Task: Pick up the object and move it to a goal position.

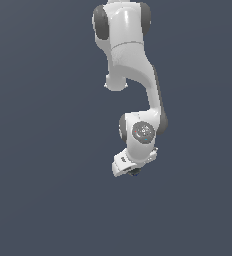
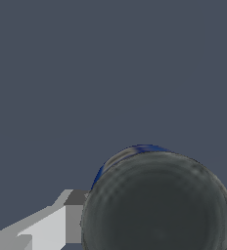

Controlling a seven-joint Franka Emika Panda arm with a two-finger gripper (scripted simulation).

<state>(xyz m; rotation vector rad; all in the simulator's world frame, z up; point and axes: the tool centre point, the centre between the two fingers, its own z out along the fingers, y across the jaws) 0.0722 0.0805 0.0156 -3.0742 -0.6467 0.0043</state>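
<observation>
While the white arm (image 1: 133, 75) reaches down from the top of the exterior view toward the flat grey-blue table (image 1: 38, 200), its tool (image 1: 130, 170) sits at the lowest end of the chain, tilted toward the exterior view's left. A small dark round shape, the object (image 1: 134, 172), peeks out from under the tool's white body in that view, touching it or lying just beneath it; most of it is covered by the tool. Seen from the wrist view, the object (image 2: 157, 202) fills the near part of the picture as a large can seen end-on, its flat dark grey round end with faint ringed shading and a thin blue edge along its upper rim. Grey and white blocky parts of the tool's fingers (image 2: 69, 217) show beside the can, on one side plainly and at the opposite picture edge as a thin sliver, so the can lies between them. Whether the fingers press against the can or stand just apart from it I cannot tell, since the can hides the contact faces. Whether the can rests on the table or is lifted off it cannot be judged either.
</observation>
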